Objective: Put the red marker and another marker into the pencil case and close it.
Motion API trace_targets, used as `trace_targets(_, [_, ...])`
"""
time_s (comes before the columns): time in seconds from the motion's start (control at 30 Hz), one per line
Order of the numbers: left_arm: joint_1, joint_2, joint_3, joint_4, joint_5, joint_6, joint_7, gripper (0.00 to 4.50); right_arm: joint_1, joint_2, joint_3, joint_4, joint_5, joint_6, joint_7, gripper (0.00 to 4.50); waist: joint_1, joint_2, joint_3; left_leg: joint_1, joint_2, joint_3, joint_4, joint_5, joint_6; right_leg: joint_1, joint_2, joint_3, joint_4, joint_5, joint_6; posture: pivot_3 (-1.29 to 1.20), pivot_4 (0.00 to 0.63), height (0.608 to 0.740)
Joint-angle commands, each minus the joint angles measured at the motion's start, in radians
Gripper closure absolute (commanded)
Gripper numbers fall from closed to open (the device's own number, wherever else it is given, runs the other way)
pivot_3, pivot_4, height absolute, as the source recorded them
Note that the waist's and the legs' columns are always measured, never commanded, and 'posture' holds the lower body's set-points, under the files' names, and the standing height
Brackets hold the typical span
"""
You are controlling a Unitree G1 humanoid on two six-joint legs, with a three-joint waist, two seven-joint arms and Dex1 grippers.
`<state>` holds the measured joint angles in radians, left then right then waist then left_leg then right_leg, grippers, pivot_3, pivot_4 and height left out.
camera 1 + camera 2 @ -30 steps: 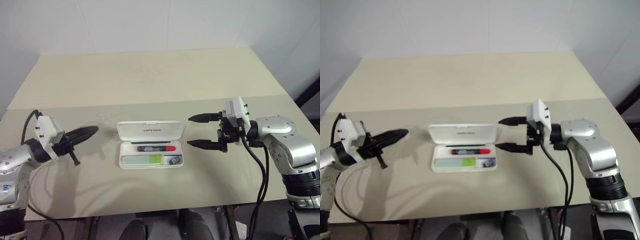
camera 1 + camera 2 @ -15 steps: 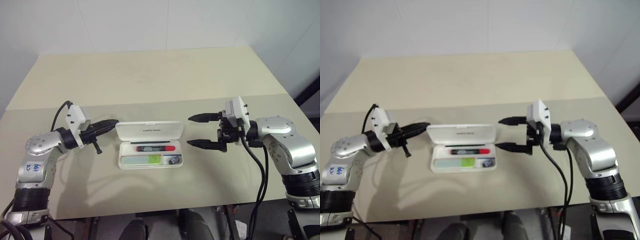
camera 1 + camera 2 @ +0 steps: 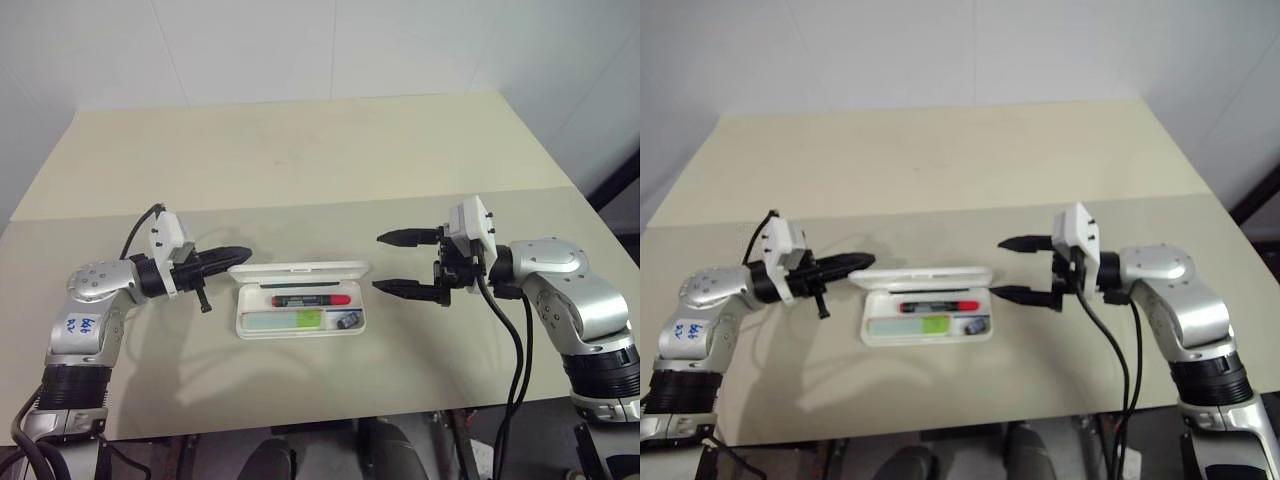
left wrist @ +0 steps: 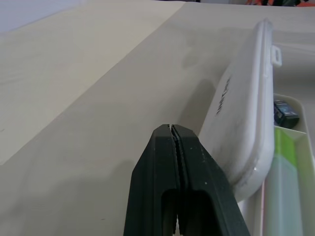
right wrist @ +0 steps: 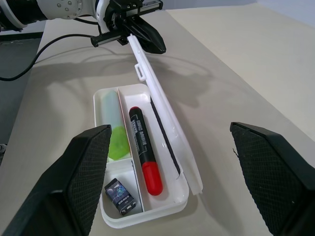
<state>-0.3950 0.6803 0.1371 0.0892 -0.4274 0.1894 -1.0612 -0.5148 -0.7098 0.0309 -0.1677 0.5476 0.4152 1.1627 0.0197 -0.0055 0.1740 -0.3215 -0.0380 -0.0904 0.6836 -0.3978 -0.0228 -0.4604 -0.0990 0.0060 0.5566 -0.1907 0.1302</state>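
Observation:
The white pencil case [image 3: 255, 324] lies open in the middle of the table, its lid [image 3: 298, 270] standing up on its hinge and tilted over the tray. In the tray lie the red marker [image 3: 312, 298], black with a red cap, and in front of it the pale green marker [image 3: 285, 320]. My left gripper [image 3: 245, 253] is shut with nothing in it, its tip against the back of the lid's left end [image 4: 246, 113]. My right gripper [image 3: 383, 262] hangs open just right of the case, touching nothing.
A small dark grey piece [image 3: 348, 320] sits in the tray's right compartment. The beige table [image 3: 300, 160] stretches away behind the case, and its front edge runs close below both arms. Black cables hang from each wrist.
My left gripper has swung right to the lid's left end. The lid, which stood open, leaning back, now stands up tilted over the tray. The right gripper has kept still.

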Motion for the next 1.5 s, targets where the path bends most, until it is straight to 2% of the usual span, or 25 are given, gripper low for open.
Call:
trace_targets(0.03, [0.021, 0.043, -0.005, -0.072, -0.015, -0.01, -0.07, 4.49, 0.001, 0.001, -0.027, -0.037, 0.008, -0.013, -0.005, 0.41, -0.001, 0.0, 0.0, 0.0, 0.0, 0.0, 0.0, 0.0, 0.0, 0.0, 0.0, 0.0, 0.0, 0.0, 0.0, 0.0, 0.15, 0.74])
trace_targets(0.2, [0.076, 0.118, -0.061, -0.117, 0.042, -0.081, -0.18, 4.49, 0.003, 0.005, -0.024, -0.039, 0.01, -0.012, -0.009, 0.41, -0.004, 0.0, 0.0, 0.0, 0.0, 0.001, 0.0, 0.0, 0.0, -0.001, 0.0, 0.0, 0.0, 0.0, 0.0, 0.0, 0.15, 0.74])
trace_targets(0.3, [0.084, 0.13, -0.075, -0.116, 0.052, -0.104, -0.199, 4.49, 0.005, 0.005, -0.024, -0.04, 0.01, -0.013, -0.009, 0.41, -0.005, 0.0, 0.0, 0.0, 0.0, 0.002, 0.0, 0.0, 0.0, -0.001, 0.0, 0.0, 0.0, 0.0, 0.0, 0.0, 0.15, 0.74])
trace_targets(0.6, [0.054, 0.089, -0.156, -0.112, 0.084, -0.114, -0.195, 4.49, 0.027, -0.001, -0.027, -0.05, 0.008, -0.027, 0.007, 0.41, -0.001, 0.0, 0.0, 0.0, 0.0, 0.003, 0.0, 0.0, 0.0, -0.001, 0.0, 0.0, 0.001, 0.0, 0.0, 0.0, 0.15, 0.74])
trace_targets(0.73, [0.008, 0.054, -0.219, -0.083, 0.095, -0.09, -0.219, 4.49, 0.071, -0.038, -0.035, -0.047, -0.002, -0.072, 0.07, 0.41, 0.004, 0.0, 0.0, 0.001, 0.0, 0.003, 0.0, 0.0, 0.0, 0.0, 0.0, 0.0, 0.001, 0.0, 0.0, 0.0, 0.15, 0.74])
trace_targets(0.9, [-0.013, 0.043, -0.234, -0.061, 0.102, -0.095, -0.225, 4.49, 0.095, -0.082, -0.045, -0.032, -0.004, -0.09, 0.111, 0.41, 0.001, 0.0, 0.0, 0.001, 0.0, 0.004, 0.001, -0.001, 0.001, 0.0, 0.0, 0.001, 0.001, 0.001, 0.0, 0.0, 0.15, 0.74])
trace_targets(1.07, [-0.04, 0.019, -0.269, -0.037, 0.125, -0.096, -0.227, 4.49, 0.102, -0.079, -0.047, -0.04, -0.006, -0.088, 0.102, 0.41, -0.001, 0.0, 0.0, 0.002, 0.0, 0.006, 0.001, 0.0, 0.001, 0.0, 0.0, 0.001, 0.001, 0.002, -0.001, 0.0, 0.15, 0.74])
trace_targets(1.5, [-0.037, 0.057, -0.326, -0.088, 0.201, -0.068, -0.234, 4.49, 0.083, -0.039, -0.036, -0.031, -0.023, -0.099, 0.063, 0.41, 0.0, 0.0, 0.0, 0.002, 0.0, 0.006, 0.001, 0.0, 0.001, 0.0, 0.0, 0.001, 0.002, 0.002, -0.001, 0.0, 0.15, 0.74])
